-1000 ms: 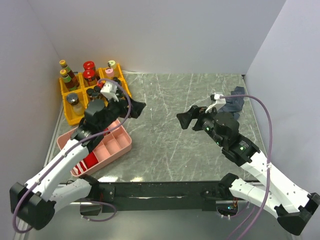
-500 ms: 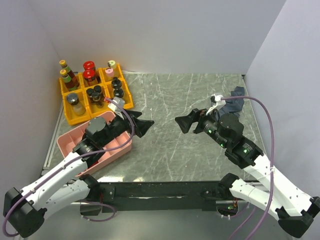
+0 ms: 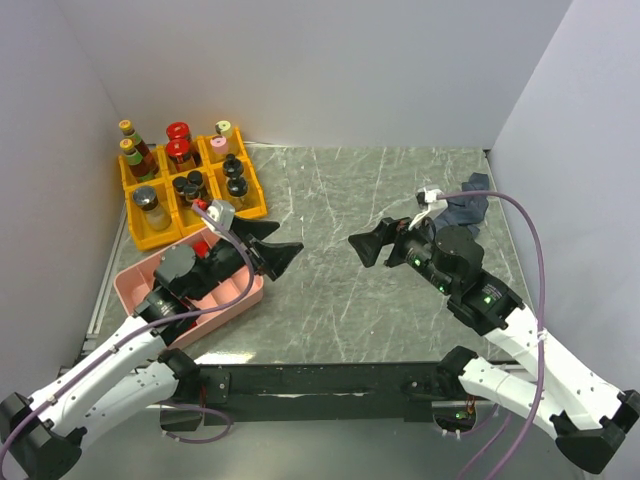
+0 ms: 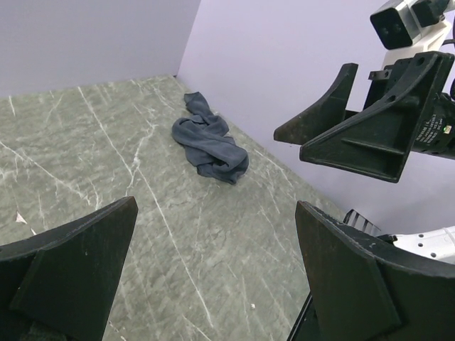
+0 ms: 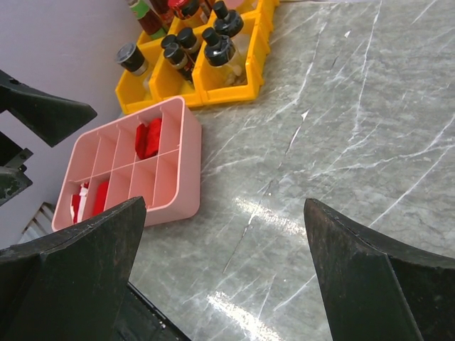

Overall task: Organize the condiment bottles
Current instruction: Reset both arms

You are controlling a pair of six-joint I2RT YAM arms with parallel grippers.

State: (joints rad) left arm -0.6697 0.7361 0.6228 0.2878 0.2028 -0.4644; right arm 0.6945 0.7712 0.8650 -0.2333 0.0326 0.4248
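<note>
The condiment bottles stand in yellow bins (image 3: 140, 232) at the back left: red-lidded jars (image 3: 179, 140), yellow-capped slim bottles (image 3: 133, 152), black-capped jars (image 3: 232, 172) and a pale shaker (image 3: 150, 205). Some also show at the top of the right wrist view (image 5: 213, 42). My left gripper (image 3: 278, 247) is open and empty, above the table just right of the pink tray, pointing right; the left wrist view (image 4: 217, 206) shows bare table between its fingers. My right gripper (image 3: 372, 240) is open and empty at mid-table, facing left (image 5: 224, 206).
A pink compartment tray (image 3: 240, 295) with red blocks (image 5: 147, 136) lies in front of the yellow bins, under my left arm. A dark blue-grey cloth (image 3: 465, 208) is crumpled at the back right by the wall (image 4: 210, 142). Walls close the table on three sides.
My left arm has pulled back from the yellow bins and swung right and nearer, its gripper now over the table beside the pink tray. The right arm has barely moved.
</note>
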